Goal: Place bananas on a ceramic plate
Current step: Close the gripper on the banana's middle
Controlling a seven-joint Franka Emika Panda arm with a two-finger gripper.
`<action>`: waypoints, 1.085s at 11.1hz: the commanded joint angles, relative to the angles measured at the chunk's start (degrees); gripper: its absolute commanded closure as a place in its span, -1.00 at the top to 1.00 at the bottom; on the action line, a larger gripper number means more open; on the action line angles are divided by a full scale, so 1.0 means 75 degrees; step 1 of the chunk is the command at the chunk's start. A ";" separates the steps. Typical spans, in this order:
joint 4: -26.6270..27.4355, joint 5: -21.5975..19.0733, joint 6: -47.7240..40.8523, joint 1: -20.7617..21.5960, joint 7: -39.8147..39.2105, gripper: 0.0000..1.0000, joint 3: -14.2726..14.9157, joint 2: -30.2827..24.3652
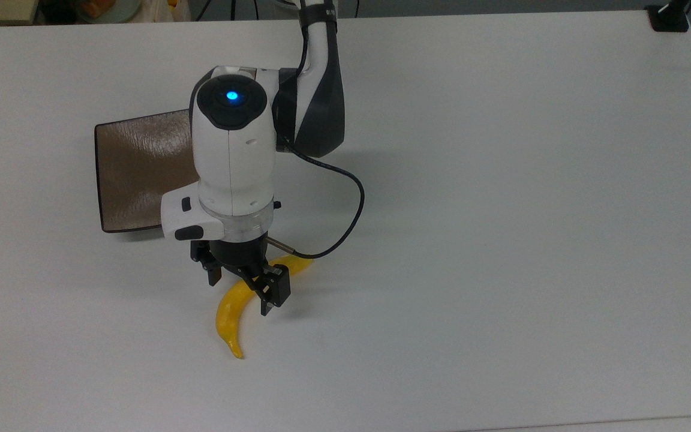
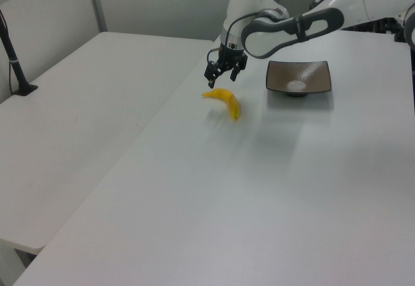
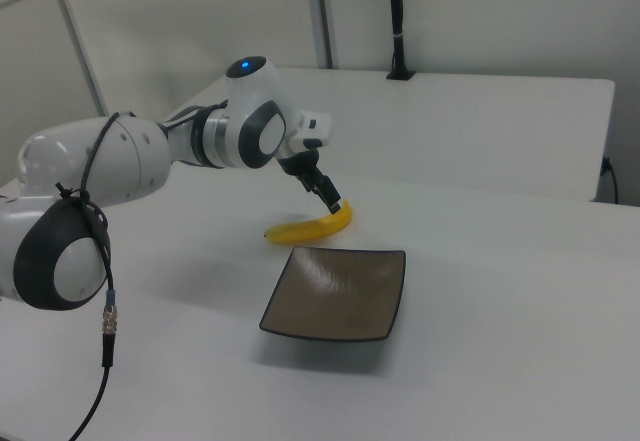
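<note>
Yellow banana under spread pincer; plate near.

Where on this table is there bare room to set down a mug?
The table is bare across the top view's whole right half, and along its near edge below the banana. It is crowded on the top view's left, where the hand hangs over the banana beside the plate.

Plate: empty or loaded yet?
Empty. The brown plate shows a bare surface; the banana lies on the table under the gripper.
</note>
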State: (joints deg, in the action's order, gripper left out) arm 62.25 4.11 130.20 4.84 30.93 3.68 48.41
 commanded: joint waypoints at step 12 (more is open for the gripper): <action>0.0055 0.0682 0.0358 -0.0024 0.0000 0.04 0.0013 0.0460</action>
State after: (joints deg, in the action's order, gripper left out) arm 62.30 8.04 131.90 4.67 30.89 3.69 52.05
